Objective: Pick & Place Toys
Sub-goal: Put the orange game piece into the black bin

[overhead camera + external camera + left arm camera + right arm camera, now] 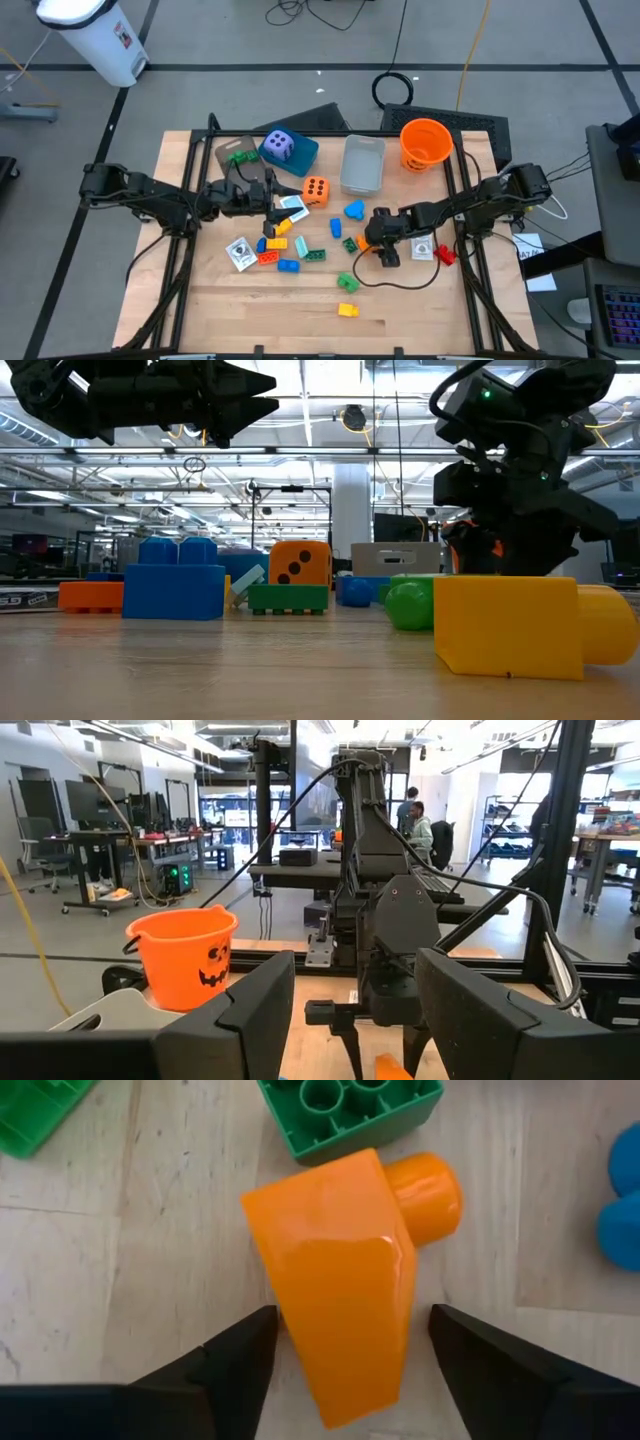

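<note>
The right gripper point(345, 1342) stands open astride an orange plastic wedge-shaped brick point(345, 1275) lying on the wooden table point(420, 310), just right of the table's centre. The left gripper point(355, 1020) hangs open just left of the centre.

Orange brick point(340, 1280) between right gripper's fingers point(230, 1370): smooth glossy plastic, bright highlight along edge. Green brick point(350, 1115) just beyond fingertips: plastic, duller sheen (hollow studs underneath). Table point(130, 1270) under fingers: pale wood, matt, fine grain. Fingers themselves matt black. Orange bucket point(185, 960) beyond left fingers point(250, 1020): smooth plastic, soft shine.
</note>
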